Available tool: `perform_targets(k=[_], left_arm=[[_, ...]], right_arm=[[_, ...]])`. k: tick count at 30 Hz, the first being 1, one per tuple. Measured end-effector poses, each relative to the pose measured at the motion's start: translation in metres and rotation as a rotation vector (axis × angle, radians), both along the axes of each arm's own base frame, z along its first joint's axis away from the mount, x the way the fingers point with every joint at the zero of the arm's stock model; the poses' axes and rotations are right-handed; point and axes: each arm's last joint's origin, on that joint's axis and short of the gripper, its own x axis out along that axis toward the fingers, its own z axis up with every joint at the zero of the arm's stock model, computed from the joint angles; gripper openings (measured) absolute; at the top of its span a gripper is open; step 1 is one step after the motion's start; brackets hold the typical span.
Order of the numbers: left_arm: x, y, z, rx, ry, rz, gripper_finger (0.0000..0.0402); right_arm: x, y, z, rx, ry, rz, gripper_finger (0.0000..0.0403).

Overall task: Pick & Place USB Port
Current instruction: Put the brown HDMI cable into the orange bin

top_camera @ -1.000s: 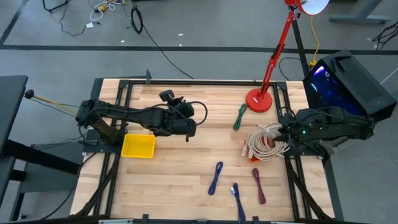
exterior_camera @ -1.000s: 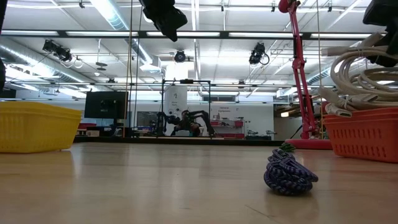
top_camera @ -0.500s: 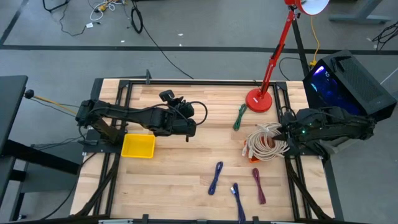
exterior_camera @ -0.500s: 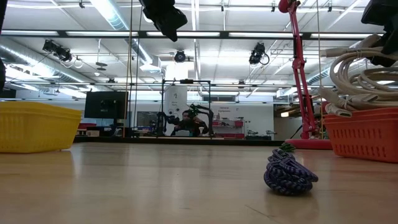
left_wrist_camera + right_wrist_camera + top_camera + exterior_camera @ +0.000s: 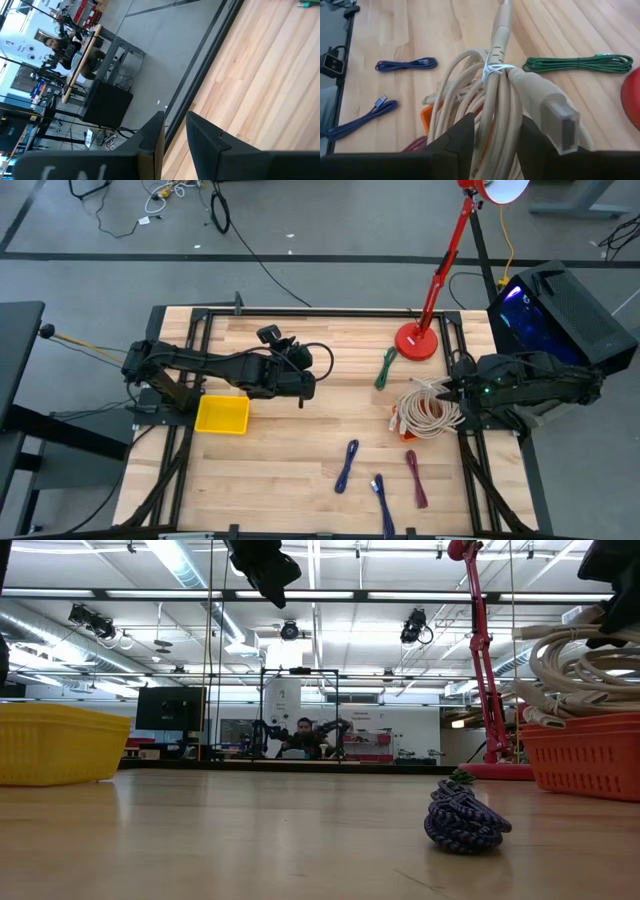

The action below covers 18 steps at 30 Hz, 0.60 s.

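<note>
High view: right gripper (image 5: 455, 395) sits at the right edge of the table (image 5: 290, 470), centre right of frame, over a heap of beige cables (image 5: 425, 408). An orange basket (image 5: 408, 436) shows only as a small corner beneath the heap. Left gripper (image 5: 305, 387) hangs left of centre, beside the yellow bin (image 5: 222, 415) and clear of the loose cables.

Right wrist view gives what the overhead cannot: a tied bundle of the beige cables (image 5: 495, 107) runs between the two dark fingers (image 5: 462, 137), jaws set on either side of it, not yet closed on the bundle. A large beige plug (image 5: 555, 117) lies just beside the bundle.

Left wrist view: fingers (image 5: 152, 137) stand slightly apart, nothing between them, bare wood and floor beyond.

Loose on the table: green cable (image 5: 386, 367) near the red lamp base (image 5: 416, 341); two blue cables (image 5: 346, 465) (image 5: 382, 502) and a maroon one (image 5: 416, 478) at lower centre.

Low view alone shows the basket's (image 5: 590, 755) side wall, cables (image 5: 570, 655) piled above its rim at far right, and a blue coil (image 5: 462, 818) in the foreground. A person (image 5: 304, 736) sits far back.
</note>
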Motion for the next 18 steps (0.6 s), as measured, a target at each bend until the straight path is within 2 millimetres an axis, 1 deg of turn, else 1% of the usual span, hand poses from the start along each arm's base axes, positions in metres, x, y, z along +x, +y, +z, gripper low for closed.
perform_targets(k=[3, 8, 18], left_arm=[[0.0, 0.0, 0.0, 0.0, 0.0, 0.0, 0.0085], [0.0, 0.0, 0.0, 0.0, 0.0, 0.0, 0.0085], [-0.0002, 0.0, -0.0001, 0.0, 0.004, -0.001, 0.0085]], right_arm=[[0.0, -0.0002, 0.0, -0.015, 0.0, 0.006, 0.0133], [-0.0002, -0.003, 0.0003, -0.089, -0.002, -0.057, 0.0133], [0.0005, -0.0021, 0.0025, -0.078, -0.021, -0.024, 0.0133]])
